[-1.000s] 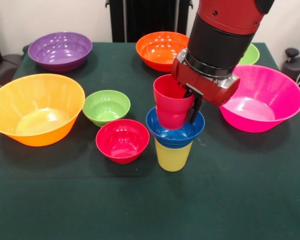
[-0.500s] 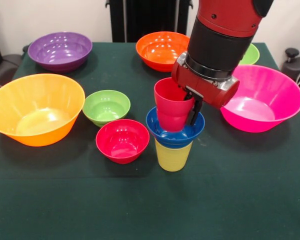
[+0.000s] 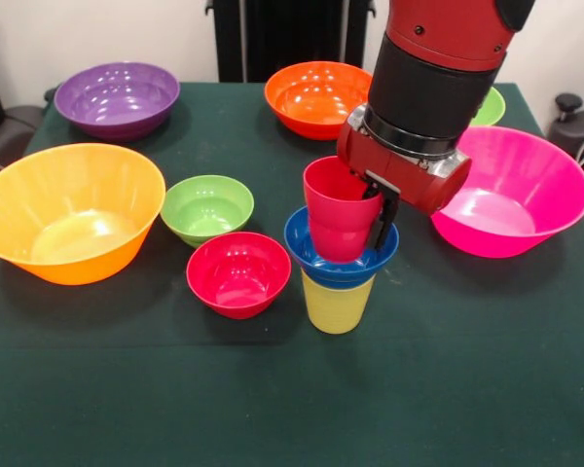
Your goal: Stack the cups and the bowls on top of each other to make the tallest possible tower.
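The jaws (image 3: 368, 216) pinch the rim of the red cup (image 3: 339, 216), which is being lowered into the blue bowl (image 3: 341, 255) atop the yellow cup (image 3: 336, 304); an off-centre release could tip this narrow stack onto the desk (image 3: 273, 389).

A: Views on file?
B: One, front. It sits across the table (image 3: 273, 409), raised, looking down and over the green cloth toward the far wall.
A: Range?
B: Near enough that both table sides run out of frame; the arm (image 3: 438, 88) enters from above, cut off at the top edge.
A: Shared coverage?
B: None to list; no second view.
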